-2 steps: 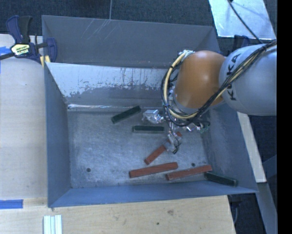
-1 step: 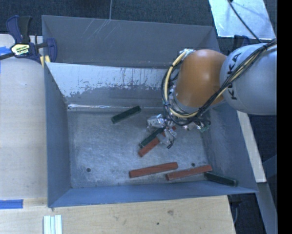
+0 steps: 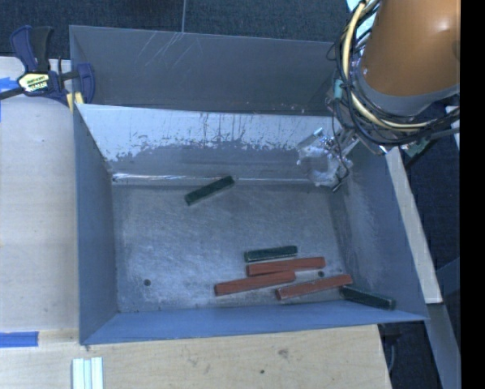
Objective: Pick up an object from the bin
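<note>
The arm leans in from the right, gripper (image 3: 325, 162) low at the grey bin's (image 3: 92, 217) far right corner; open or closed, unclear.

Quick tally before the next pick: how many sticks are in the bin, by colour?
Dark green sticks: 3
Red-brown sticks: 3
Total: 6
</note>
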Robot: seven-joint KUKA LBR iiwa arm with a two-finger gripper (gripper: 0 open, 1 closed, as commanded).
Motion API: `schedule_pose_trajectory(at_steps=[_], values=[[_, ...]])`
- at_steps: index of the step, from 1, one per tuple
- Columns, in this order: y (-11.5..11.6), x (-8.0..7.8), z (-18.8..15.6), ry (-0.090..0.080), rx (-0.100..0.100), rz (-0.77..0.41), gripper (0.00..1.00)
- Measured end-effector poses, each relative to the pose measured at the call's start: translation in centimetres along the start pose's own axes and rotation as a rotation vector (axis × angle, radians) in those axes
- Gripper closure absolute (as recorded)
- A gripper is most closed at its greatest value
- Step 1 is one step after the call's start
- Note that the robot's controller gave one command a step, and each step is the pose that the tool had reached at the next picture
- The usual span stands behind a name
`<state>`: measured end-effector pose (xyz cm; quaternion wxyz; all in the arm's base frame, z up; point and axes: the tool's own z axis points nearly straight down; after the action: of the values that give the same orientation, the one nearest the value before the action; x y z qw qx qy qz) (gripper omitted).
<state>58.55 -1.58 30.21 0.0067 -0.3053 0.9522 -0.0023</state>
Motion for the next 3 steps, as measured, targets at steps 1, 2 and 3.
schedule_pose_trajectory(at_steps=[1, 2, 3], values=[[2.8, 4.2, 8.5, 0.014, -0.013, -0.155, 1.00], [2.7, 4.0, 8.2, 0.008, -0.008, -0.153, 0.00], [6.1, 7.9, 23.1, 0.003, -0.006, -0.124, 0.00]])
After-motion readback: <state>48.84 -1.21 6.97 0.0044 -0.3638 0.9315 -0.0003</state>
